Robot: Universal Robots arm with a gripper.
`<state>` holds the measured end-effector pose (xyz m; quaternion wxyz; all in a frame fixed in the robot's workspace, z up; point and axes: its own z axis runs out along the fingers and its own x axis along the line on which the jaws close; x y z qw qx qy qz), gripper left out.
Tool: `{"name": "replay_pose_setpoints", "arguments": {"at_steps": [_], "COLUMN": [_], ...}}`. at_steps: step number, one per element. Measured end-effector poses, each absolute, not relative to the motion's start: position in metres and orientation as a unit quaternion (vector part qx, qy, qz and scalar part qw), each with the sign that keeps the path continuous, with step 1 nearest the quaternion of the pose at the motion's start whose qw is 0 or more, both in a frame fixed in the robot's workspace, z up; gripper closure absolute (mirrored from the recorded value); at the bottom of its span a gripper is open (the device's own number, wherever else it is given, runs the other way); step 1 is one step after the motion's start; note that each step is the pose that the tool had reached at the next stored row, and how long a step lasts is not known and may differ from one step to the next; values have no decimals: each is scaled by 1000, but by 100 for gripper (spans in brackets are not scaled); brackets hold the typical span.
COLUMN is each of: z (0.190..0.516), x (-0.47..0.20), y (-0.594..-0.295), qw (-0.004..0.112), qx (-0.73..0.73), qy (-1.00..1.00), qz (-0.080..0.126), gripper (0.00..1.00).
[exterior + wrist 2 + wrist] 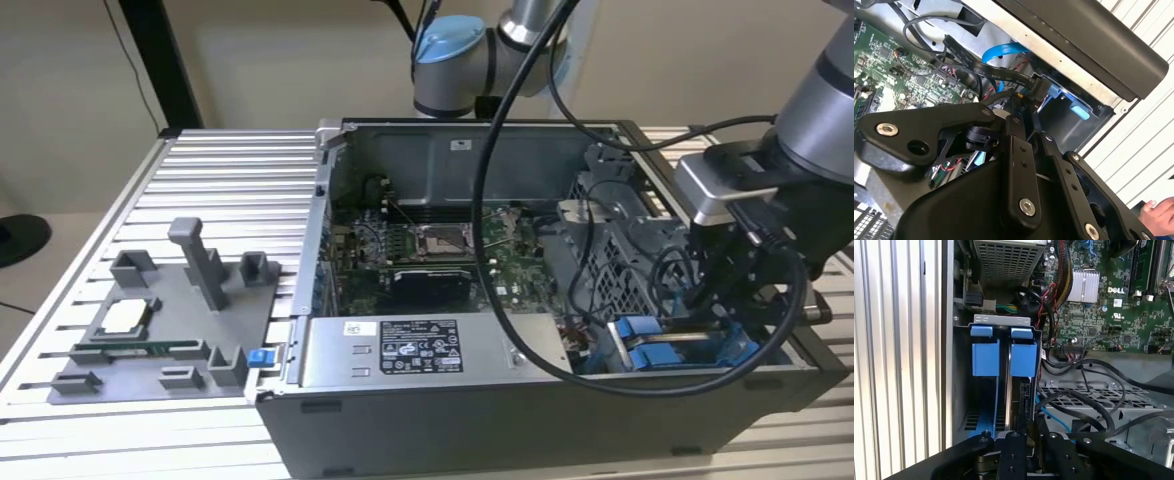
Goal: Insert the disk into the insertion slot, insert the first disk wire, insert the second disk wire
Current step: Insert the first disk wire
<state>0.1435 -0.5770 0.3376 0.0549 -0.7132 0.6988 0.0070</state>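
Checking in from the remote station: I've got the gripper (721, 300) down in the corner of the case (534, 400) on the exterior view's right, right over the slot (667, 350). In the first wrist view the disk (1019, 400) is sitting on edge inside the slot (960, 380), under one of the two blue tabs, with the other tab just beside it. In the second wrist view the fingers (1021, 150) look pressed nearly together, pinching the plug end of the black wire (994, 67) close to the disk's end. I can't tell if the plug is seated. A blue cable (1004, 50) loops just behind the black wire. The motherboard (1094, 300) is near the slot, and the power supply (400, 352) lies along the near side of the case. The grey tray (147, 330) sits well apart on the table (227, 170), on the exterior view's left. A person's hand (1159, 215) shows at the table's edge in the second wrist view.
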Motion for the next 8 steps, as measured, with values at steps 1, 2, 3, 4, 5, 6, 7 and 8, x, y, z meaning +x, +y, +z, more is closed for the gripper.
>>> {"name": "replay_pose_setpoints", "arguments": {"at_steps": [1, 2, 3, 4, 5, 6, 7, 8], "z": [337, 337, 336, 336, 336, 336, 335, 334], "x": [144, 144, 144, 144, 144, 144, 144, 143], "y": [-577, -577, -577, -577, -577, -577, -577, -577], "qw": [55, 55, 55, 55, 54, 54, 54, 55], "qx": [-713, -712, -711, -709, -708, -706, -705, -703], "qy": [699, 700, 701, 703, 704, 706, 707, 709], "qz": [7, 7, 6, 6, 6, 6, 6, 6], "gripper": [100, 100, 100, 100, 100, 100, 100, 100]}}
